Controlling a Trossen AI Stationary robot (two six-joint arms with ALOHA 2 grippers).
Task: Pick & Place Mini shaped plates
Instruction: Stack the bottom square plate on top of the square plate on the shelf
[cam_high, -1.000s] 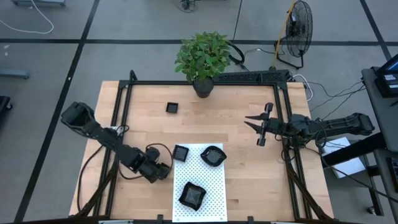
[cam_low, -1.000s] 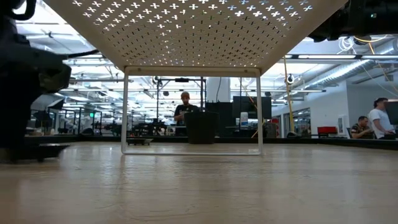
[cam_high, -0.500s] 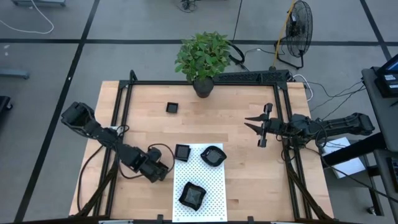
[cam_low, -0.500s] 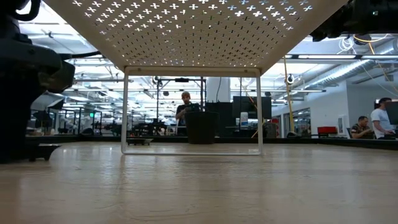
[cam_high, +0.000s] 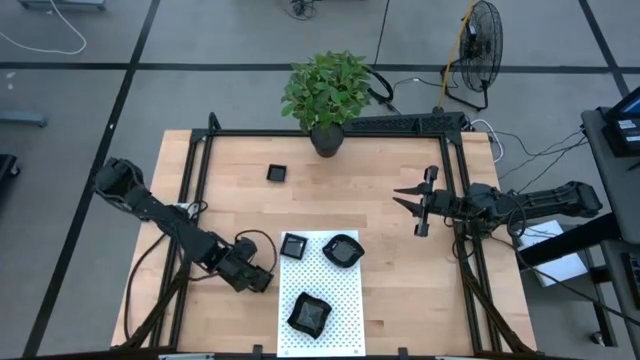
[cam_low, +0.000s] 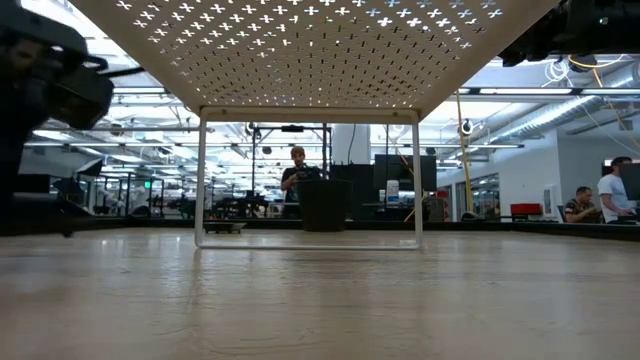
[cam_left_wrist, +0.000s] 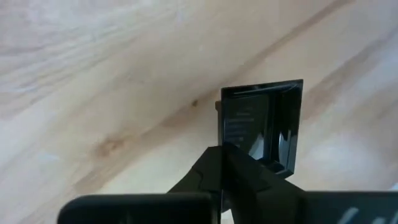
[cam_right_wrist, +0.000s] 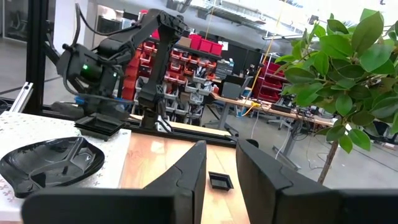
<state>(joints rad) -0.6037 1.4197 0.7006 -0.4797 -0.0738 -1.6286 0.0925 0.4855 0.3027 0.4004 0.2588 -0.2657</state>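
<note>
Black square mini plate (cam_left_wrist: 264, 124), one, clamped by my left gripper (cam_high: 262, 276) at lower left of the overhead frame, apparently over bare wood beside the white dotted mat (cam_high: 345, 300) (plates (cam_high: 341, 250) lie there). Right gripper (cam_high: 411, 205), centre right, parted and empty. Spare square plate (cam_high: 277, 173) upper centre.

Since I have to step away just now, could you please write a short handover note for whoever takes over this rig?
Left gripper: shut on the rim of a square mini plate, holding it over bare wood beside the white dotted mat.
Right gripper: open, empty, waiting at the table's right side.
Plates: a rounded plate and an irregular plate lie on the mat; a small square plate sits on the wood near the potted plant.
Done: one plate gripped.
Left: set it down, probably then fetch the small square plate.
</note>
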